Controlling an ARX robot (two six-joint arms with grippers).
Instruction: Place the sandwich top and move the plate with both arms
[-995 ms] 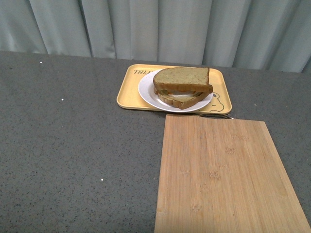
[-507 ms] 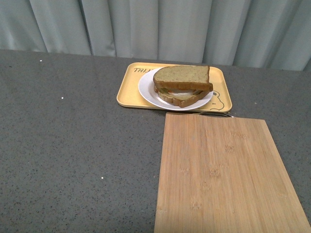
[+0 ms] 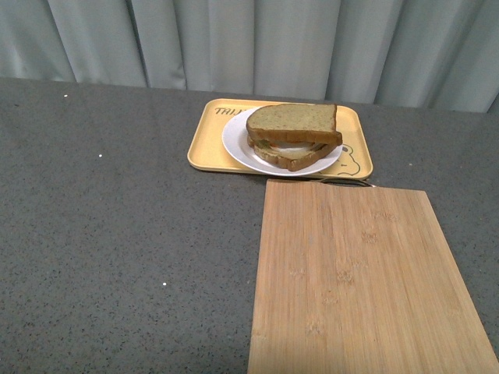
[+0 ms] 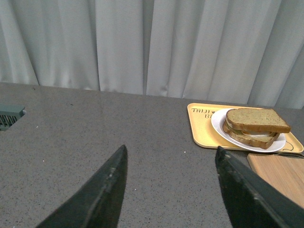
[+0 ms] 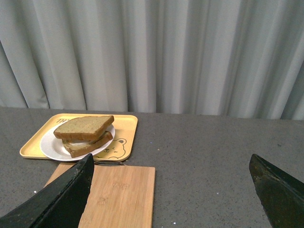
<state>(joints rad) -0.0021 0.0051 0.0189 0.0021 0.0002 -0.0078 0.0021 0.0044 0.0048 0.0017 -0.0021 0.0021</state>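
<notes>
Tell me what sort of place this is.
Probably a staged kitchen-style test bench, not a real kitchen: a grey speckled countertop backed by a plain curtain, with a sandwich on a white plate in a yellow tray, beside a wooden cutting board.

white plate (image 3: 236, 148), yellow tray (image 3: 204, 145), speckled grey table (image 3: 117, 234)

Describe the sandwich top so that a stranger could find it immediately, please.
Look at the yellow tray at the far side of the grey table, beyond the wooden board. On it is a white plate. The sandwich top is the uppermost brown slice, plain, lying over the lower slice.
</notes>
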